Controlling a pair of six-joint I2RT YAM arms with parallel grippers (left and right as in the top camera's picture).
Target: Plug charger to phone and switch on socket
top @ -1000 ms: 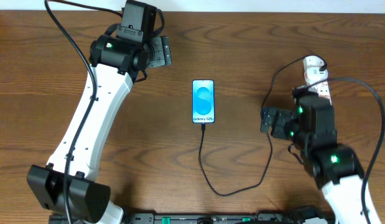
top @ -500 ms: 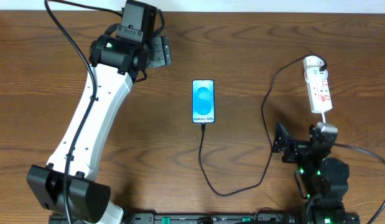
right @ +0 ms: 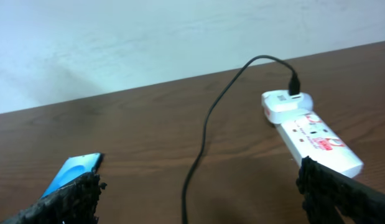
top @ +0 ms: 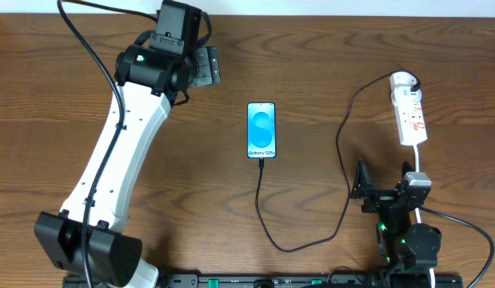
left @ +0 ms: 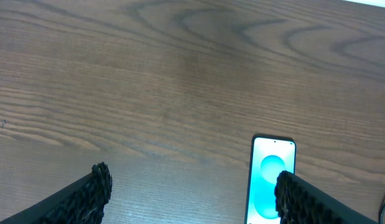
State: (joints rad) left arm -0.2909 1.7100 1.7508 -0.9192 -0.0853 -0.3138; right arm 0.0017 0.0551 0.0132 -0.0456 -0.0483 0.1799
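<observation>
So the phone [top: 261,130] is lying flat in the middle of the table [top: 39,120], screen lit. The black charger cable [top: 338,136] loops from its bottom edge over to the plug at the far end of the white power strip [top: 409,112] on the right. Both the left gripper [left: 192,193] and the right gripper [right: 198,193] have their jaws spread wide, holding nothing.

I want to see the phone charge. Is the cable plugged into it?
Plugged in, it seems: in the overhead view the charger runs straight up to the phone and its tip meets the bottom edge.
</observation>
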